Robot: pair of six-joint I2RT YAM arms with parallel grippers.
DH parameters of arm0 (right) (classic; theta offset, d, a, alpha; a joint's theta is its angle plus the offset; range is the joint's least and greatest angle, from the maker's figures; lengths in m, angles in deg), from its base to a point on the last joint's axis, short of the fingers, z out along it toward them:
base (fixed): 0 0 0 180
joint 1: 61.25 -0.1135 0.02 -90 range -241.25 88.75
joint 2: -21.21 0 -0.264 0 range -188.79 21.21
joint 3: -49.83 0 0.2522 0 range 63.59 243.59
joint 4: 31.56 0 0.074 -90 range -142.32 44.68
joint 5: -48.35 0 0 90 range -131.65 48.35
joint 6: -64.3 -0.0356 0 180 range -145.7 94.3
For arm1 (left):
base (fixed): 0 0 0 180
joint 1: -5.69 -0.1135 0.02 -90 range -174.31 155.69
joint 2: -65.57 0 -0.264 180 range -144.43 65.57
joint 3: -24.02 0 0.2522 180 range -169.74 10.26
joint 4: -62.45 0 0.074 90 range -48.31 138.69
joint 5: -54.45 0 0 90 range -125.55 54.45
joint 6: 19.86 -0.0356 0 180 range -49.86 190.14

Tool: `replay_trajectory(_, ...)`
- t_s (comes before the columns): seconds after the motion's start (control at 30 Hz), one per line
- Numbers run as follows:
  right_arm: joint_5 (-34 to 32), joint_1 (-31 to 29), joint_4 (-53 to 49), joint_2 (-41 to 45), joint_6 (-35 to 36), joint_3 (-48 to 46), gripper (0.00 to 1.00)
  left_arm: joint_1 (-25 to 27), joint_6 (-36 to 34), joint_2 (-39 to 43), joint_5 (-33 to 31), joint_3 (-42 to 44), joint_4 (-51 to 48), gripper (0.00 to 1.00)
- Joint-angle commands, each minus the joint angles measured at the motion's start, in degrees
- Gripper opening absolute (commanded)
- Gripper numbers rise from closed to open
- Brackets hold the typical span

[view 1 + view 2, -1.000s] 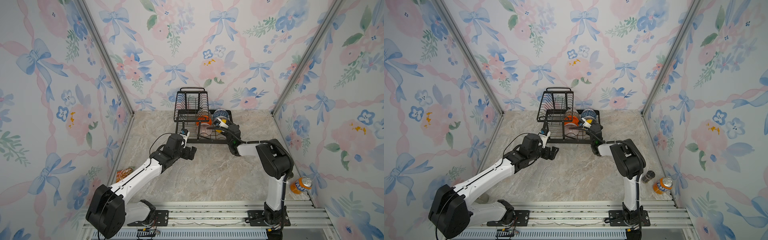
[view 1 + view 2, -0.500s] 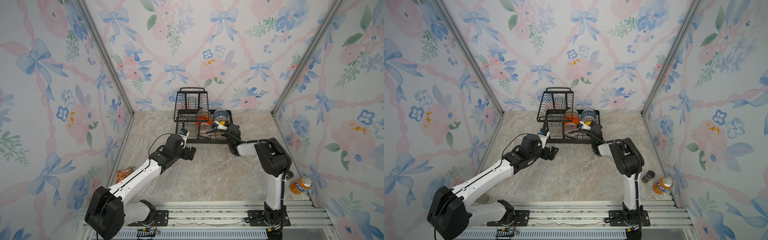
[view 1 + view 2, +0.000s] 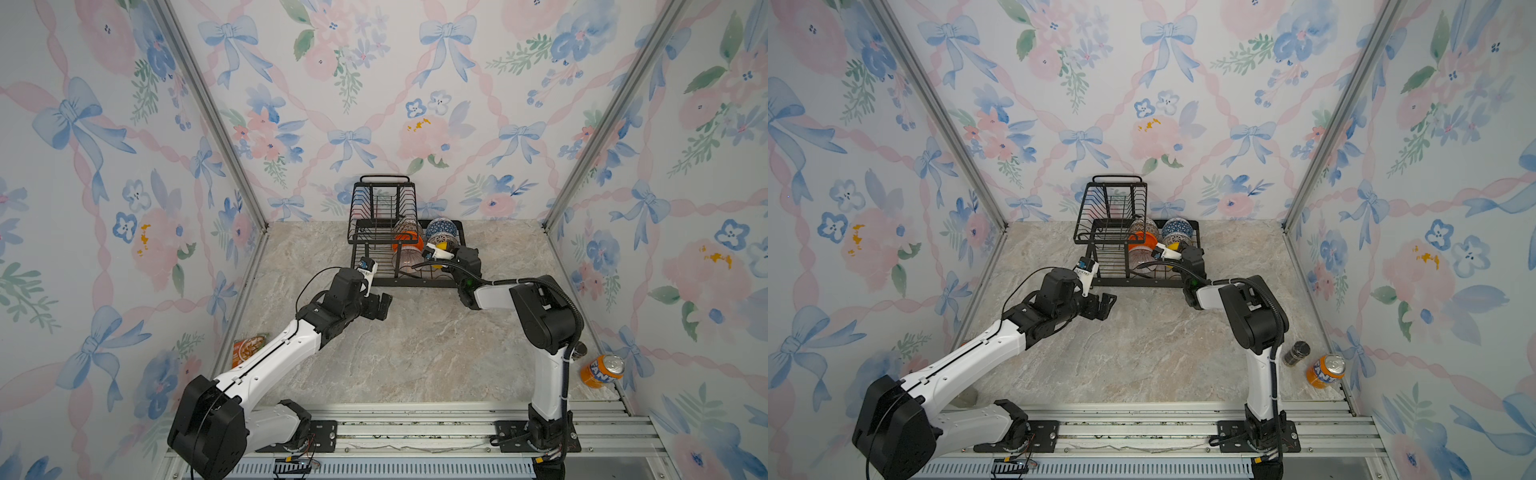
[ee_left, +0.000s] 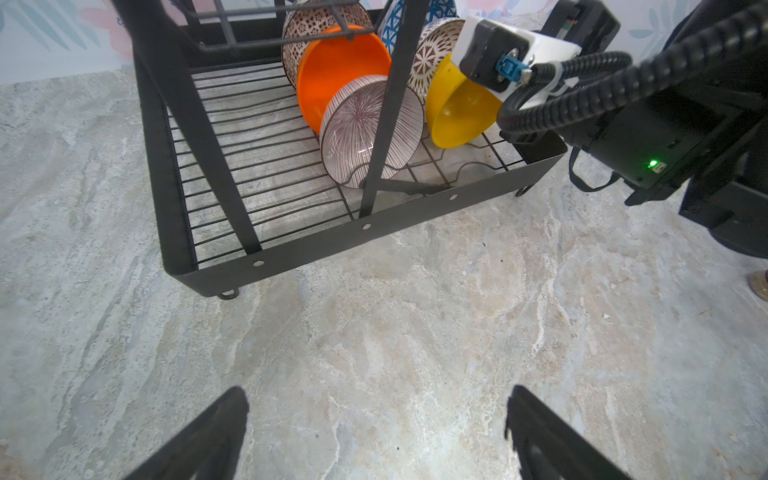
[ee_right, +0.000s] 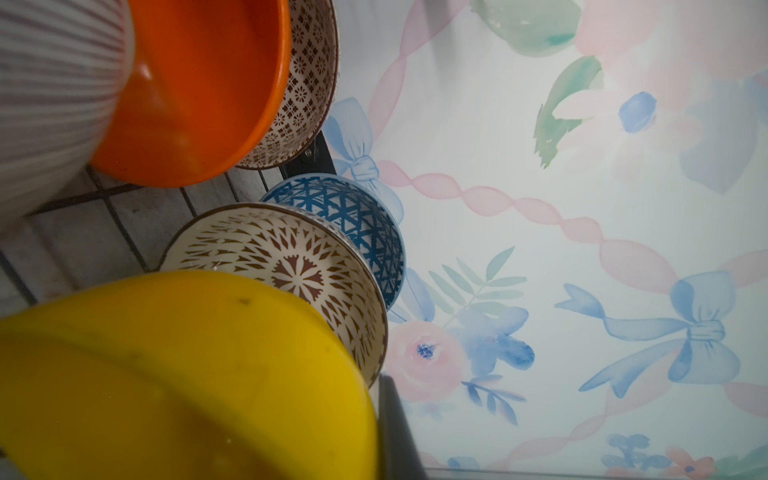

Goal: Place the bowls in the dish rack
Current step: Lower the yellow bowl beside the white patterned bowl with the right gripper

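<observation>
1. Table (image 3: pixel 415 353): marbled stone top, closed in by floral-papered walls on three sides.
2. Dish rack (image 3: pixel 407 284): black wire. It stood at the back of the table, close to the rear wall. The raised upper basket with its loop handle sat over the left part.
3. Left end effector (image 4: pixel 374 399): fingers spread wide and holding nothing. It hung over bare table just in front of the rack's front left corner.
4. Right end effector (image 4: pixel 532 145): reached in at the rack's front right corner, closed tight, right beside the rim of the yellow bowl (image 4: pixel 457 112). Whether it pinched that rim could not be told.
5. Bowls: all six were in the rack's lower tray, in its right half, standing on edge in two rows.
   - Row beside the upper basket, back to front: mosaic bowl (image 4: pixel 316 25), orange bowl (image 4: pixel 336 66), striped bowl (image 4: pixel 365 124).
   - Outer row, back to front: blue bowl (image 4: pixel 395 25), lattice bowl (image 4: pixel 432 54), then the yellow bowl.
   - Neighbours in each row overlapped closely.
6. Soda can (image 3: pixel 602 370): orange, upright, at the right wall near the front rail.
7. Dark jar (image 3: pixel 1296 353): just beside the can, seen in a top view.
8. Packet (image 3: pixel 247 349): flat against the left wall.
</observation>
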Motion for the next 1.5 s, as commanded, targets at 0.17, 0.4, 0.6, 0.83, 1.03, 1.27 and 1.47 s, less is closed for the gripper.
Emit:
replay_trajectory(0.17,1.5,-0.4,-6.9,1.9,-2.5,-1.8,0.0,-0.5,0.4,0.3,0.7,0.5,-0.8,0.98)
replay_trajectory(0.4,2.6,-0.5,-10.7,4.4,-4.6,-2.6,0.0,-0.5,0.3,0.2,0.8,0.5,-0.9,0.98)
replay_trajectory(0.6,3.5,-0.7,-14.5,5.6,-5.3,-2.5,0.0,-0.5,0.3,0.4,0.8,0.5,-0.9,0.98)
replay_trajectory(0.83,4.4,-1.0,-17.9,6.2,-6.7,-2.3,0.0,-0.6,0.3,1.1,0.7,1.2,-0.9,0.98)
replay_trajectory(1.03,5.6,-1.3,-21.6,6.7,-8.1,-1.7,0.0,-0.7,0.4,1.6,0.6,1.7,-0.9,0.98)
replay_trajectory(1.27,6.5,-1.6,-24.1,6.8,-9.4,-1.1,0.0,-0.9,0.4,1.9,0.6,2.1,-0.9,0.98)
replay_trajectory(1.47,6.6,-2.0,-24.7,6.3,-11.0,-0.6,0.03,-1.0,0.4,2.0,0.6,2.3,-0.8,0.98)
